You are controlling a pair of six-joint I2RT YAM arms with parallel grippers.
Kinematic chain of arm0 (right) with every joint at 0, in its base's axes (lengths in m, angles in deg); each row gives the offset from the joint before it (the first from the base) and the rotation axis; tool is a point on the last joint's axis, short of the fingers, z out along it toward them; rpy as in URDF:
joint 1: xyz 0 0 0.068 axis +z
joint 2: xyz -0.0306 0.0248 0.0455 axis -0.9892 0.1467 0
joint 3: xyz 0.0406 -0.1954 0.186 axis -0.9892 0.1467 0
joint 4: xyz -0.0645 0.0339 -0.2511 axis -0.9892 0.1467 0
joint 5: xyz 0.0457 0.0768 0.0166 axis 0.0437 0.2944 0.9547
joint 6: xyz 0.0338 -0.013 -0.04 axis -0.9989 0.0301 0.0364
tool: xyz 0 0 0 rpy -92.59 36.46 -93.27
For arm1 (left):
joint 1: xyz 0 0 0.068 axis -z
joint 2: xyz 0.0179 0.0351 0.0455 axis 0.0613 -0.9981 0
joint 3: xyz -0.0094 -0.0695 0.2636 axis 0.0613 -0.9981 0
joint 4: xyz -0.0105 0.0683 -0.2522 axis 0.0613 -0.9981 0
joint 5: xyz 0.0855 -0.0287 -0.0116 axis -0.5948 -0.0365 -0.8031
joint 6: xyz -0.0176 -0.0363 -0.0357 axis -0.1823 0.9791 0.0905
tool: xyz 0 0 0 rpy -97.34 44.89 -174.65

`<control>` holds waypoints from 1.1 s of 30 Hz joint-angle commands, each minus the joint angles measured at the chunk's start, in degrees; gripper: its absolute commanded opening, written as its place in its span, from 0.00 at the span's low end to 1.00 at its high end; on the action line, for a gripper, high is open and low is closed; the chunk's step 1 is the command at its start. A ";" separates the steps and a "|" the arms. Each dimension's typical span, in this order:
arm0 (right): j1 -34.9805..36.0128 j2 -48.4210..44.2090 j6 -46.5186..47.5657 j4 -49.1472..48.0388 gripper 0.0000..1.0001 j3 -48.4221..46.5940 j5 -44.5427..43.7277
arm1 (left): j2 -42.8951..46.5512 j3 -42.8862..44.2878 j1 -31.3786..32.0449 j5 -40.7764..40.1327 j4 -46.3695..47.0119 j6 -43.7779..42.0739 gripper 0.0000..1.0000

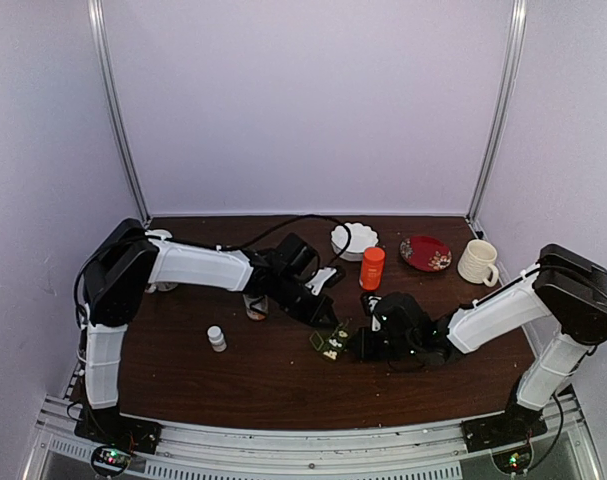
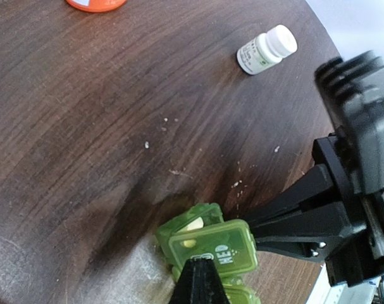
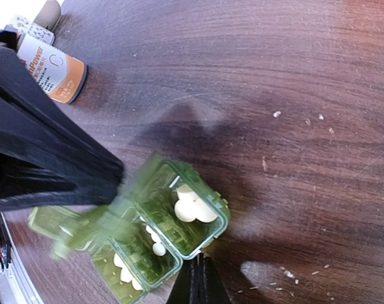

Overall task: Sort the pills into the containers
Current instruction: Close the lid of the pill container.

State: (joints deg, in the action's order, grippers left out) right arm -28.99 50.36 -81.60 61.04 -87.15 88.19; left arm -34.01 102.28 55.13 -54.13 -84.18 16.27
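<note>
The containers are the cells of a small green pill box (image 1: 328, 346) on the dark table, between the two grippers. In the right wrist view the cells (image 3: 201, 237) stand open, with whitish pills (image 3: 195, 206) in the end cell and more pills (image 3: 156, 244) in the one beside it. A green lid (image 3: 136, 185) is blurred next to the left gripper's black fingers (image 3: 46, 164). My left gripper (image 2: 201, 278) is shut, its tip on the half-lowered "WED" lid (image 2: 220, 247). My right gripper (image 3: 198, 282) is shut, its tip against the box's side wall.
A small white bottle (image 1: 217, 338) stands left of the box, and a labelled bottle (image 3: 52, 66) stands near the left arm. Behind are an orange bottle (image 1: 372, 267), a white bowl (image 1: 354, 240), a red plate (image 1: 424, 252) and a cream mug (image 1: 478, 262). White specks (image 2: 147, 144) dot the wood.
</note>
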 commanded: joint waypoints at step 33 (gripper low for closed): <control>-3.48 -2.72 -1.03 -5.59 0.30 1.80 2.61 | -4.88 4.73 3.57 -6.82 -2.33 -2.65 0.02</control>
State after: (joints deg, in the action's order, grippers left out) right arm -31.65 47.38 -81.84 57.17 -85.12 90.31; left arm -37.49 106.10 57.88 -59.07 -84.90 14.85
